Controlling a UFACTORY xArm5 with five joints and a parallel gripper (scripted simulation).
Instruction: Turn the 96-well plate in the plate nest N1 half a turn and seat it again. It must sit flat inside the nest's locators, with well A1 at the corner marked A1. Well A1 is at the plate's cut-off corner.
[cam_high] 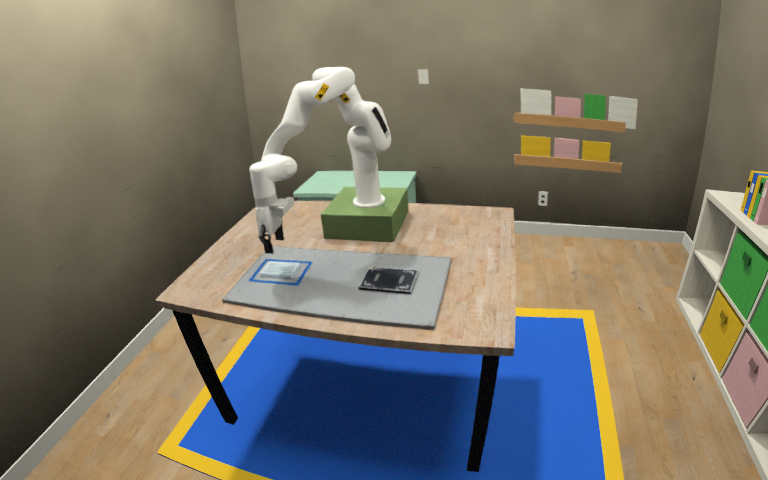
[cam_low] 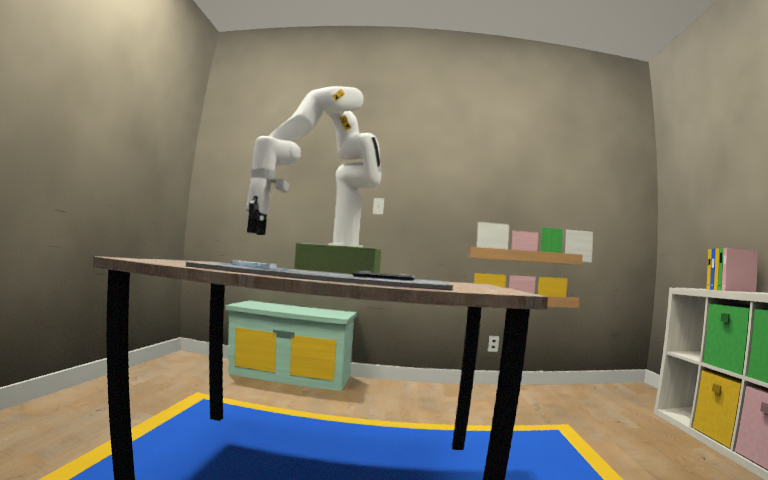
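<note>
The clear 96-well plate [cam_high: 281, 270] [cam_low: 253, 263] lies flat inside a blue-outlined rectangle [cam_high: 253, 276] at the left end of the grey mat [cam_high: 339, 297] [cam_low: 316, 276]. The black plate nest [cam_high: 389, 279] [cam_low: 382, 277] with white corner marks sits empty on the right half of the mat. My gripper [cam_high: 270, 237] [cam_low: 256, 224] is open and empty. It hangs well above the plate, a little behind it. I cannot make out the plate's cut-off corner at this size.
The arm stands on a green block [cam_high: 365, 215] [cam_low: 337, 257] at the back of the wooden table [cam_high: 481, 271]. A mint cabinet [cam_low: 289, 343] stands behind the table. A white shelf unit [cam_high: 730, 316] with coloured bins is far to the right.
</note>
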